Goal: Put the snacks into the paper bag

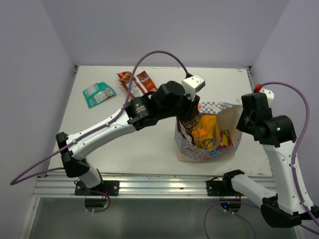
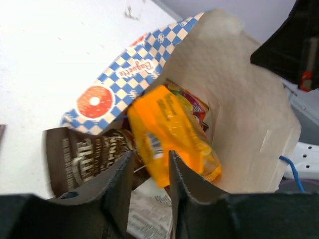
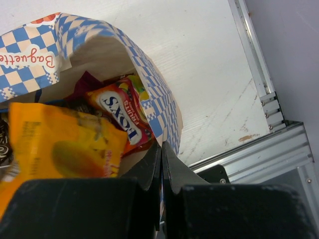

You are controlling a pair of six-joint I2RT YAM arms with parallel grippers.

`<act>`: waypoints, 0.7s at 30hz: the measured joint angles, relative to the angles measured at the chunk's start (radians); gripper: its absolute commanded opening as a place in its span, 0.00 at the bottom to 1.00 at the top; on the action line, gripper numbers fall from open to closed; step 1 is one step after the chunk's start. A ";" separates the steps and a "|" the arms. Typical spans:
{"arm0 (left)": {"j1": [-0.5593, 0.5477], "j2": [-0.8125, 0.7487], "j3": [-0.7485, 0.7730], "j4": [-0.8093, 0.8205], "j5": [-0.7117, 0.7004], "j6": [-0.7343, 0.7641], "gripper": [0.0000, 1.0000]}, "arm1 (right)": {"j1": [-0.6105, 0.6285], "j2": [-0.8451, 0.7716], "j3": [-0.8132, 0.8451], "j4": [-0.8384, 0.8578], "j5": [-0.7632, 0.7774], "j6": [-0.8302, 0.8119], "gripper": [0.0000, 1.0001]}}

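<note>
- Top view: the paper bag [image 1: 199,152] stands with its mouth up on the table [image 1: 149,149], near and right of centre. An orange-yellow packet [image 1: 205,128] shows in the mouth, and the rest inside is too jumbled to sort.
- The left gripper [image 1: 190,118] hangs over the bag's left rim, its fingers masked by its own wrist. The right arm [image 1: 264,124] meets the right rim and covers its own fingers too.
- At the far left of the table, outside the bag, lie a teal packet [image 1: 98,94] and two red-and-silver chip bags [image 1: 146,82].
- Left wrist view: the fingers [image 2: 117,186] stand moderately apart. The orange-yellow packet's lower corner shows in the gap, but whether either finger touches it cannot be told.
- A brown packet [image 2: 82,157] leans on the left by the rim, partly cut off by a finger. A multicoloured packet [image 2: 192,102] peeks from behind the orange one, and a blue cord handle [image 2: 290,167] shows only partly on the right.
- Right wrist view: the right gripper [image 3: 161,152] is pinched nearly closed on the bag's rim. A purple packet [image 3: 84,84] is mostly buried.
</note>
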 measured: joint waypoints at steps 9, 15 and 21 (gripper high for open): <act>0.000 -0.163 0.028 0.013 -0.109 0.016 0.60 | 0.000 0.011 0.000 -0.011 0.000 0.000 0.00; 0.032 -0.168 0.017 0.013 -0.346 0.036 0.98 | 0.000 0.012 0.000 -0.011 0.000 0.000 0.00; 0.398 0.004 -0.079 0.014 -0.392 -0.018 1.00 | 0.000 0.011 0.000 -0.011 -0.002 0.000 0.00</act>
